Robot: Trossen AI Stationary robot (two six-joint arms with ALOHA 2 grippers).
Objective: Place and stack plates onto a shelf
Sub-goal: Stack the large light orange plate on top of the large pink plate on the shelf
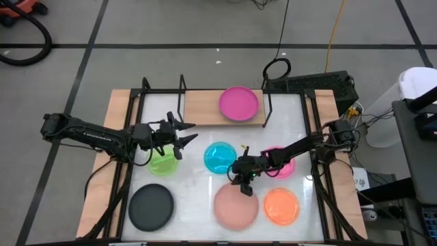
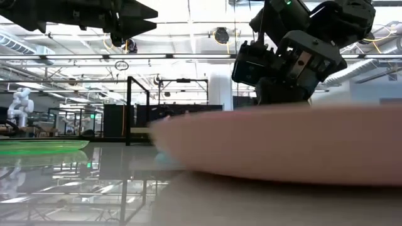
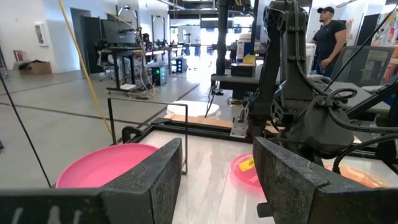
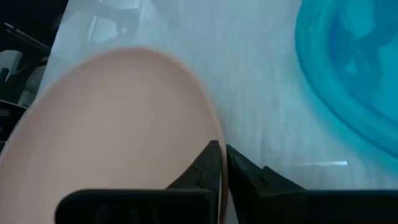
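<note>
Seven round plates are counted: six on the glossy white tabletop (image 1: 198, 184), one on the shelf.
The salmon plate's (image 1: 236, 206) rim is pinched in the right claw (image 1: 244, 188); cyan (image 1: 220, 158) lies beside it. The left claw (image 1: 183, 134) is held wide above green (image 1: 163, 165). The magenta plate (image 1: 239, 103) rests on the light-wood shelf (image 1: 201, 106).

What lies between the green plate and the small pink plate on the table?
The cyan plate lies between the green plate and pink plate, seen in the high view.
</note>
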